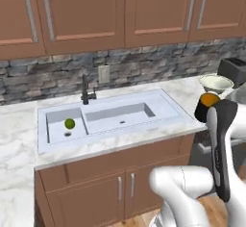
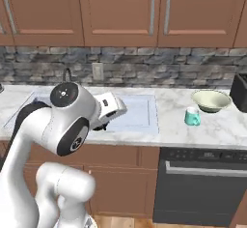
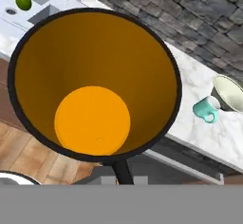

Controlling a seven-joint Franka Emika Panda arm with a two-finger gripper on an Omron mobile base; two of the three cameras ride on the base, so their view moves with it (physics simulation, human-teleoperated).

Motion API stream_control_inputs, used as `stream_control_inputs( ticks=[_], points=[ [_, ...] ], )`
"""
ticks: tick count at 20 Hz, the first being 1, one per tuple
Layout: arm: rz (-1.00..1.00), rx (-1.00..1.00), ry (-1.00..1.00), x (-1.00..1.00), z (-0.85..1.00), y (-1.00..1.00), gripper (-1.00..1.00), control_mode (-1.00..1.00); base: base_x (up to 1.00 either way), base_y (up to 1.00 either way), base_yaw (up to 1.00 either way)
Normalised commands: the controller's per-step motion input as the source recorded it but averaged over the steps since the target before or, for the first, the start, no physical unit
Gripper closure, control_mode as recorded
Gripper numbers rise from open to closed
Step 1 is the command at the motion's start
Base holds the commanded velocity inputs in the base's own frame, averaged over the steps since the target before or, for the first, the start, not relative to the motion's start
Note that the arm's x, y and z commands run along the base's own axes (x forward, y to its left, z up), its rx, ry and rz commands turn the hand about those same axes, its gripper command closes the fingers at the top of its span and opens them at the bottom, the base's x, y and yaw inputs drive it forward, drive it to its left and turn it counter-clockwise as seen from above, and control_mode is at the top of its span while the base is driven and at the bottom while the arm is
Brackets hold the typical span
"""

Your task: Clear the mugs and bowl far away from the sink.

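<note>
Holding the black mug (image 3: pixel 95 85) aloft right of the sink (image 1: pixel 110 118) — jaws clenched on its handle.

The left base view looks from behind and to the arm's left, forward and down across the counter at the sink (image 1: pixel 108 117) and the stone wall behind it. The right base view looks from behind on the other side, facing the same counter, wall and cabinets, further along toward the bowl (image 2: pixel 211 100). Both share the sink and that bowl. The hand view sits very close above the black mug (image 3: pixel 95 83), looking straight into its orange inside, with the teal mug (image 3: pixel 207 109) off along the counter.
</note>
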Motion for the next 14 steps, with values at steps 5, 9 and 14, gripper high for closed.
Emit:
stream_control_inputs(
  ticks=[5, 9, 14],
  points=[
    [0.00, 0.00, 0.00, 0.00, 0.00, 0.00, 1.00, 1.00, -0.17, 0.08, -0.99],
    [0.00, 0.00, 0.00, 0.00, 0.00, 0.00, 1.00, 1.00, 0.00, 0.00, -1.00],
    [0.00, 0.00, 0.00, 0.00, 0.00, 0.00, 1.00, 1.00, -0.48, 0.07, -0.25]
  ],
)
